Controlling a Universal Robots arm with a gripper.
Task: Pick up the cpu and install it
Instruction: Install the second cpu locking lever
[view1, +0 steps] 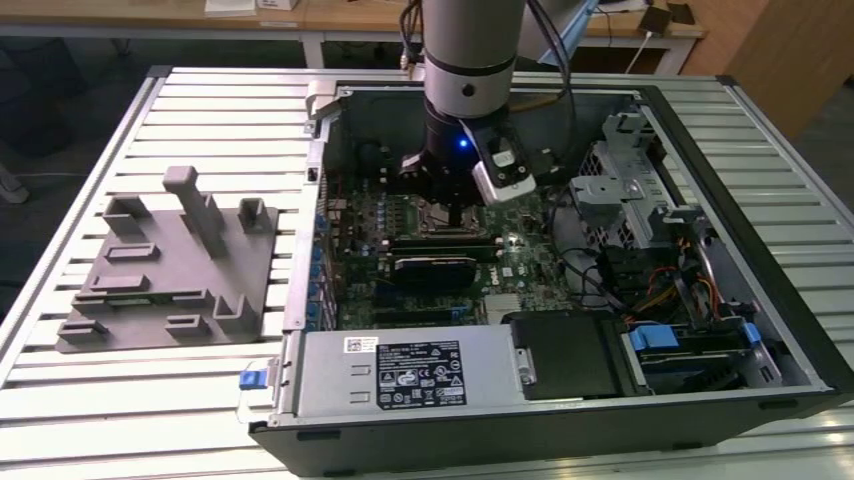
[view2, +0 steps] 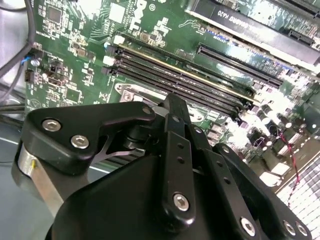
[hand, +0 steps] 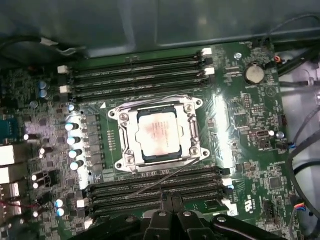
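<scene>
The cpu (hand: 159, 134), a pale silver-beige square chip, lies flat inside the metal-framed socket (hand: 192, 131) on the green motherboard (hand: 245, 125). The socket's frame is open around it, and a thin lever wire (hand: 165, 179) slants across the memory slots beside it. My gripper (hand: 169, 196) hovers above the memory slots just beside the socket, apart from the chip. Its black fingers (view2: 172, 107) are shut together with nothing between them. In the exterior view the gripper (view1: 463, 222) hangs inside the open computer case (view1: 747, 230), low over the board.
Memory slots (hand: 140, 75) flank the socket on both sides. A power supply (view1: 400, 375), drive cage (view1: 641, 190) and loose cables (view1: 667, 290) crowd the case. A grey fixture block (view1: 167, 270) stands on the slatted table (view1: 80, 140) at the exterior view's left.
</scene>
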